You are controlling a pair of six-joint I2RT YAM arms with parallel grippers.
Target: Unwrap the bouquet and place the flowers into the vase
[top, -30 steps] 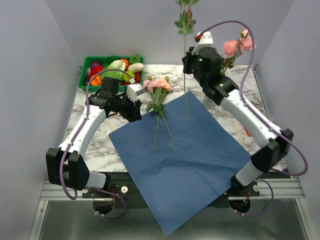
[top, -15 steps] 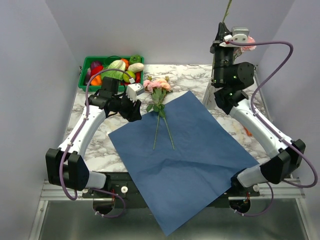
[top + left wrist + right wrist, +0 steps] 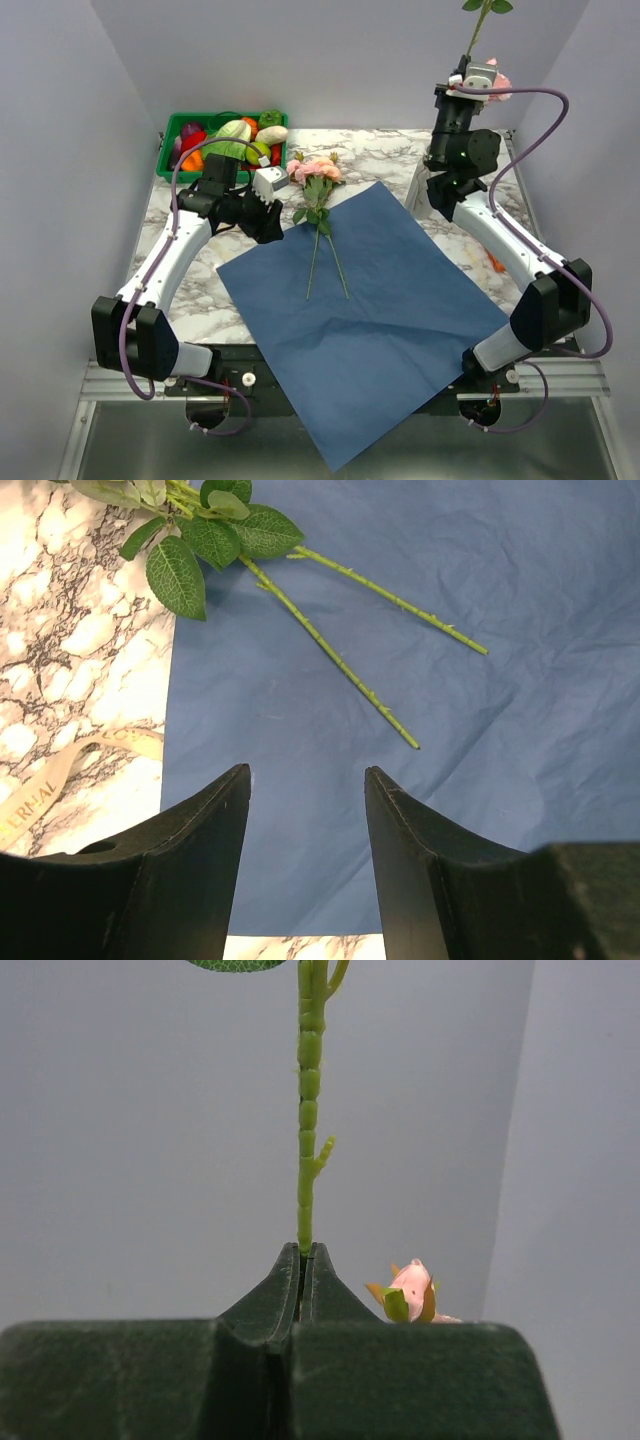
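Evidently a single green stem (image 3: 307,1110) is being pinched between the closed fingers (image 3: 270,1295) of the right gripper (image 3: 302,1258), the two pads being pressed flat together with only the thin shaft between them. The stem is judged to be light, narrow and knobbly, stiff enough to stand upright yet likely to swivel in so small a pinch. It is probably best taken on the bare lower shaft, away from leaves and soft petals, which would crush easily. From that grip the wrist is being held at a tilt, jaws pointing up and outward, and the right arm is being reared high over the far right corner of the table (image 3: 390,150). The stem's leafy end is being carried out past the top of the overhead view. A pink bloom (image 3: 497,82) is showing just beside the wrist. The vase cannot be made out, presumably being hidden behind that arm. The left gripper (image 3: 307,780) is being held open with nothing between its jaws, low over the left edge of the blue paper sheet (image 3: 370,300), its arm being kept bent and idle. The remaining flowers (image 3: 318,195) are lying across the sheet's far corner, and the ribbon (image 3: 60,780) is lying on the marble beside it.
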